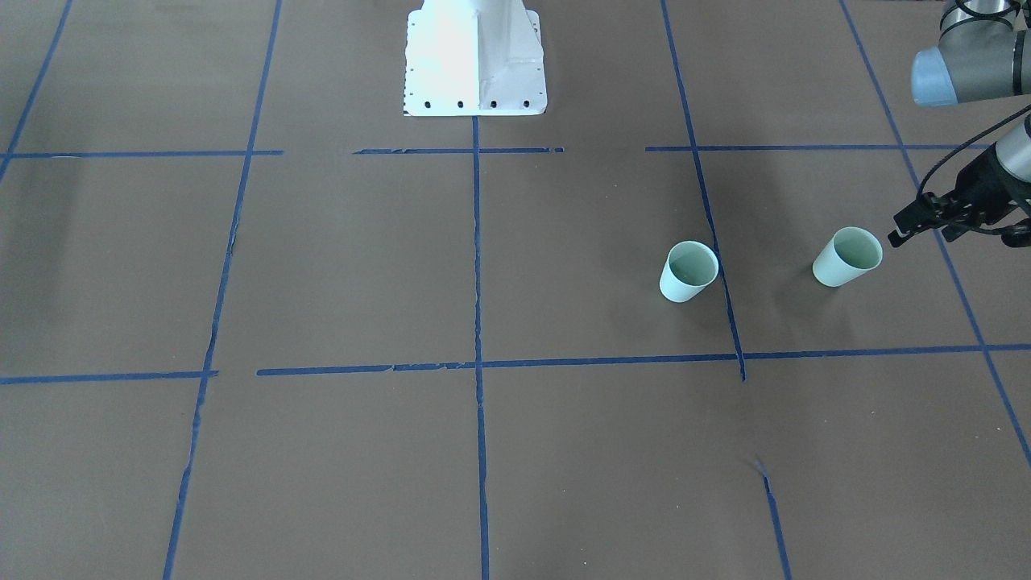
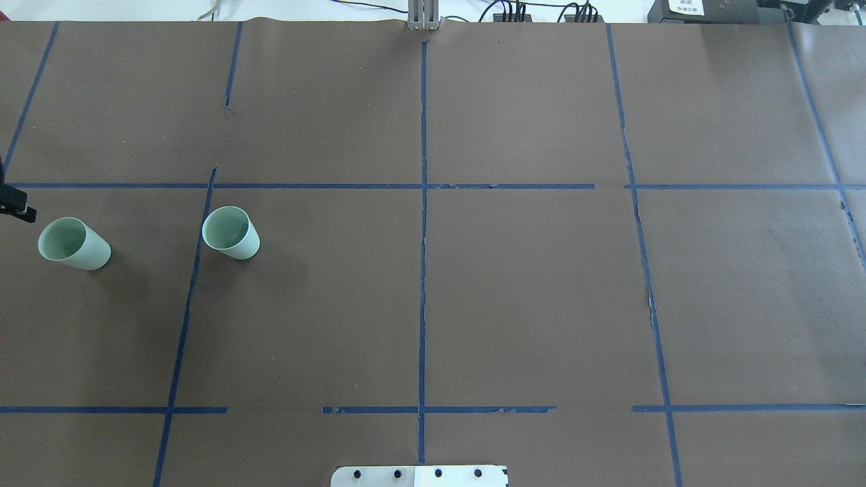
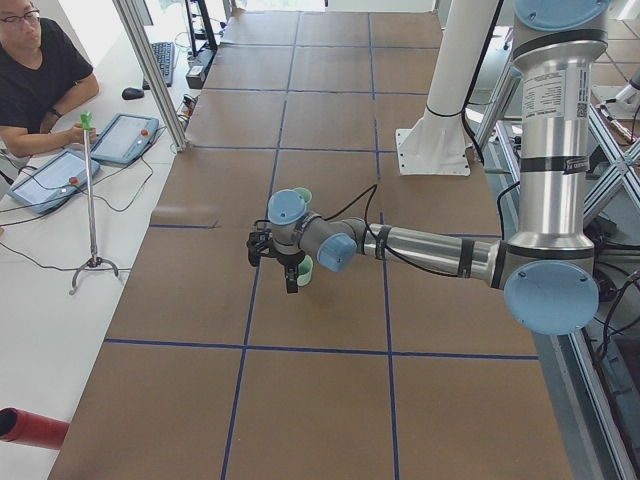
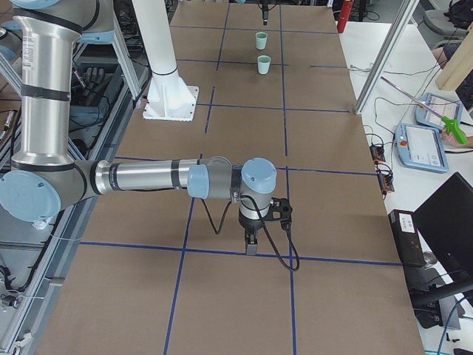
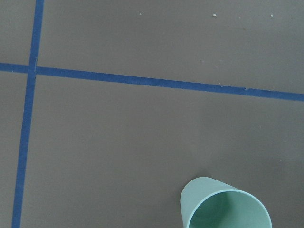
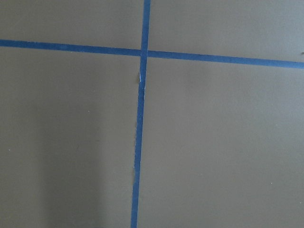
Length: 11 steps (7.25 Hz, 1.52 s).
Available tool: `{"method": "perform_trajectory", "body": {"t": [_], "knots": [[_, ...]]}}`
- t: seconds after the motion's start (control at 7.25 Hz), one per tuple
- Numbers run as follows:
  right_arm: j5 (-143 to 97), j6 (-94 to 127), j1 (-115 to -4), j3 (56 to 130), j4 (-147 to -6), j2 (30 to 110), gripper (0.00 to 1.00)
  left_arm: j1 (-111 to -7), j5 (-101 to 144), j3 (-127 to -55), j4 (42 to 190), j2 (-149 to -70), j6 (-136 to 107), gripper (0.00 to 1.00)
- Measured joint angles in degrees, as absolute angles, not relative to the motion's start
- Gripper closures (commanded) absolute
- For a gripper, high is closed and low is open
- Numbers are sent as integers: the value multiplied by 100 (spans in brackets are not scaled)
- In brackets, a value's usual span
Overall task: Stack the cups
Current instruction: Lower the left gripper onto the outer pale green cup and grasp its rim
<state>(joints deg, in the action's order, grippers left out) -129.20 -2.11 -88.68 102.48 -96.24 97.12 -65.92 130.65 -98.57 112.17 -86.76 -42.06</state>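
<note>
Two pale mint-green cups stand upright and apart on the brown table on my left side. The outer cup [image 1: 847, 256] [image 2: 73, 243] [image 3: 305, 268] also shows at the bottom of the left wrist view [image 5: 223, 206]. The inner cup [image 1: 689, 271] [image 2: 230, 233] [image 3: 303, 195] stands next to a blue tape line. My left gripper [image 1: 950, 235] [image 3: 275, 265] hangs just beside the outer cup, on its outer side, apart from it, jaws open and empty. My right gripper [image 4: 251, 242] shows only in the right side view, far from the cups; it is open and empty.
Blue tape lines [image 2: 423, 237] grid the brown table. The white robot base plate [image 1: 475, 80] sits at the robot's edge. An operator [image 3: 35, 80] with tablets sits beyond the table; a thin stand [image 3: 90, 200] is near that edge.
</note>
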Motion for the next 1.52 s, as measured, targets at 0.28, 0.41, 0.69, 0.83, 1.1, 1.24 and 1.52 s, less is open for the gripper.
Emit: {"method": "perform_trajectory", "body": {"t": [0.28,0.41,0.69,0.83,1.1,1.24,1.52], "knots": [[-12922,-211,-8868,10248,-9624,9712,0,-6369,12953,-9791,11303,-8669,-4342,0],[-12923,-211,-8868,10248,-9624,9712,0,-6283,12943,-9758,11334,-8668,-4359,0],[-12921,-211,-8868,10248,-9624,9712,0,-6169,12940,-9667,11398,-8674,-4367,6],[-12922,-211,-8868,10248,-9624,9712,0,-6136,12948,-9559,11534,-8682,-4370,19],[-12922,-211,-8868,10248,-9624,9712,0,-6083,12979,-9371,11765,-8693,-4392,73],[-12922,-211,-8868,10248,-9624,9712,0,-6070,12988,-9334,11797,-8697,-4422,100],[-12926,-211,-8866,10248,-9624,9712,0,-6059,13004,-9328,11811,-8719,-4667,100]]}}
